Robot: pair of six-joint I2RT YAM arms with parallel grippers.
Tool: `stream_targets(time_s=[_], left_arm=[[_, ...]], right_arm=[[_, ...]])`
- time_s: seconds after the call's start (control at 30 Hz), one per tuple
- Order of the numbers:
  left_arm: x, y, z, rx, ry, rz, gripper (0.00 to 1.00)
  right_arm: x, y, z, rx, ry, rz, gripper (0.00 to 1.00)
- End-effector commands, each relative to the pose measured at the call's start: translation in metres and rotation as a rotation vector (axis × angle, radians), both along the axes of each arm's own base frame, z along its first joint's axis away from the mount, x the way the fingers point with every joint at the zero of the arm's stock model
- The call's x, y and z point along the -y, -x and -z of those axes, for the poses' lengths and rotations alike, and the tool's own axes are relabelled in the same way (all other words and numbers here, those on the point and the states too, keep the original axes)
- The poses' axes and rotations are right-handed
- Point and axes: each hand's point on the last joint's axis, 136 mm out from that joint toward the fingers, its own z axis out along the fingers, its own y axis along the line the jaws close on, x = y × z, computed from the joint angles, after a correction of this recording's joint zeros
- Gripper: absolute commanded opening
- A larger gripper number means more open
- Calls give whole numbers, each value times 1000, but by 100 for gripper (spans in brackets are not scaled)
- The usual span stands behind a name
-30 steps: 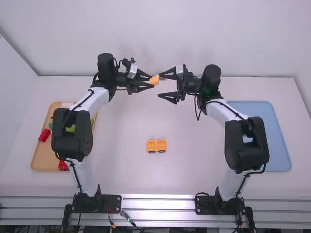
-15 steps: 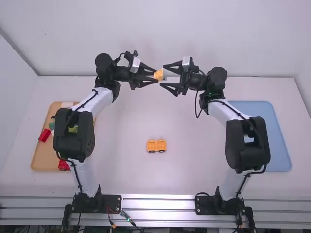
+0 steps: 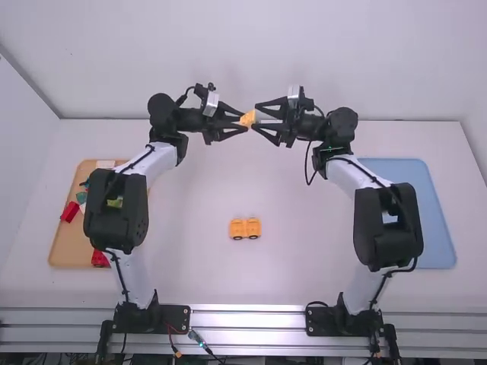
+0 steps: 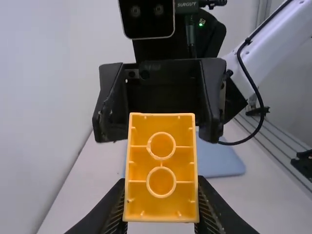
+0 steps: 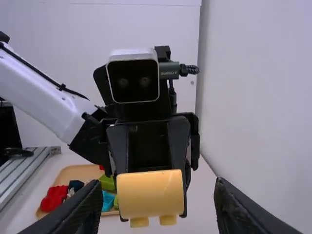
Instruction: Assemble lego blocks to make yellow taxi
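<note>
— White wall (image 3: 243, 53) behind, white table (image 3: 190, 266) in front. What do you log for the left tool (image 3: 245, 122)?
— Closed on a yellow block (image 3: 247, 119), held up over the far part of the table. From its wrist camera I see the block's hollow face: two round rings, short ribs.
— Right tool (image 3: 256, 116)?
— Fingers about half open, gripping nothing, facing the left tool. Its wrist view shows me the block's smooth face, two stubs along one edge. Whether a right fingertip touches it, I can't tell.
— Other taxi parts?
— One yellow wheeled piece (image 3: 244, 228) on the table, near the middle, well apart from both tools.
— Any writing?
— Small pale print on a grey-green plug (image 4: 187, 5) by the right arm's camera; a similar plug (image 5: 169, 70), also printed, beside the left arm's. Wording not transcribed.
— Sides?
— Wooden tray (image 3: 55, 258) at left, partly behind the left arm, with a red block (image 3: 69, 211) and a green block (image 5: 107, 183) among others. Blue tray (image 3: 447, 255) at right, partly behind the right arm.
</note>
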Motion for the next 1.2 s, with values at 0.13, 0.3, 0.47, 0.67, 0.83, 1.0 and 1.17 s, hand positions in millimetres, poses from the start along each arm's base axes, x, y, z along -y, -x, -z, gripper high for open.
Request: stream_targets(time_s=[0.13,0.3,0.47,0.67,0.83,1.0,1.17], left_arm=[[1,-1,4,-46,1,2,2],[1,-2,5,-64,-2,1,2],[1,-1,6,-57,-5,8,2],[1,-1,6,-56,-5,7,2],[2,-1,6,-57,-5,8,9],[2,-1,6,-57,-5,8,99],[-6,3,22,-45,-41,58,99]], right_arm=[[-13,0,0,14,4,-15,59],[-12,0,0,16,4,-14,49],[-13,1,0,17,4,-18,45],[-14,1,0,17,4,-19,34],[-16,2,0,17,4,-23,23],[-16,2,0,17,4,-23,18],[-8,-17,5,-63,-5,56,1]])
